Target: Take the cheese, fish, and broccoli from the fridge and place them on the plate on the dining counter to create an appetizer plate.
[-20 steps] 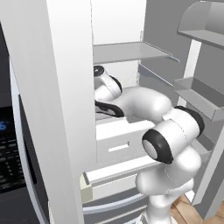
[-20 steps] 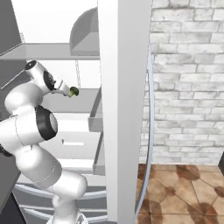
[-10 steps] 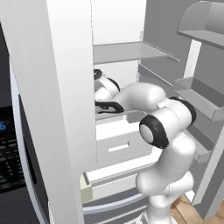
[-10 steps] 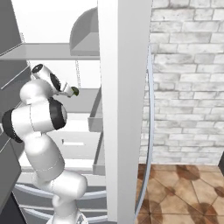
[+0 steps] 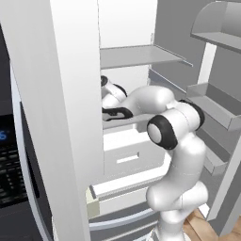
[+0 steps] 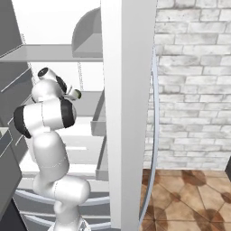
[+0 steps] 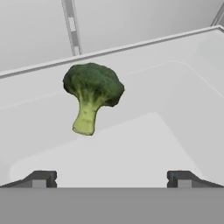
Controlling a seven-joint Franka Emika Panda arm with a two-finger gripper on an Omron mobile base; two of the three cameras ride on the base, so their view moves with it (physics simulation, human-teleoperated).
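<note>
green lumpy broccoli (image 7: 92,94), pale stalk

Broccoli (image 7: 92,93) lies on the clear fridge (image 5: 141,56) shelf above the drawer, nearer the back wall, stalk pointing toward the front. Gripper (image 7: 111,178) sits before the broccoli, apart from it, under the upper fridge shelf (image 5: 136,55).

Pale brick wall (image 6: 194,76) above brown tiled floor (image 6: 189,198).
</note>
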